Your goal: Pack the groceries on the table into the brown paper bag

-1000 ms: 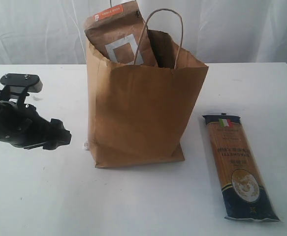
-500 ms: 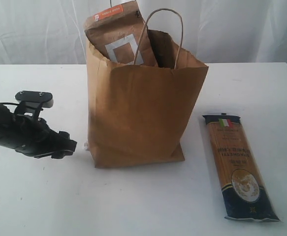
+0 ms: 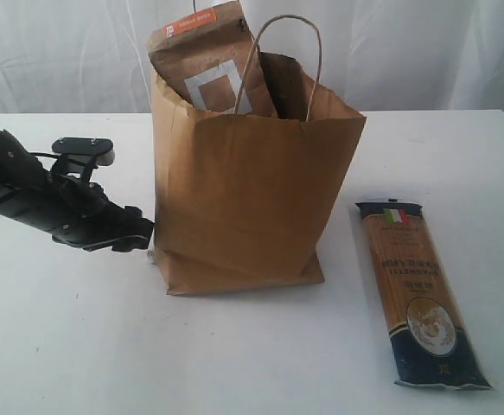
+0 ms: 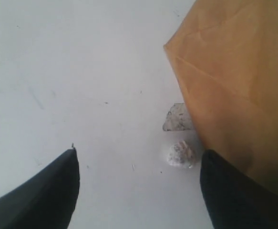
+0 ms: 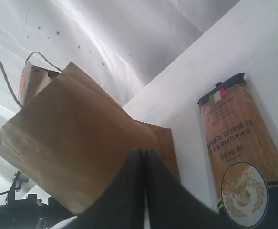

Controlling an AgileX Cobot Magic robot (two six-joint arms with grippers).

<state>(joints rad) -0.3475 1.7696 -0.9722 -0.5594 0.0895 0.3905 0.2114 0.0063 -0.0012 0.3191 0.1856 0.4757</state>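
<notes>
Pasta pack (image 3: 420, 292) lies flat on bench (image 3: 252, 372) near bag (image 3: 252, 199): probably light, slippery film, brittle strands; pinch across middle. Left gripper (image 3: 135, 237) wide, empty; right gripper (image 5: 144, 157) closed, empty.

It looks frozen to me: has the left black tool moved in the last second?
Yes. The left tool has slid rightward, toward the brown paper bag, which stayed put.

Left gripper (image 4: 141, 153) agape — right gripper (image 5: 144, 152) closed
</notes>
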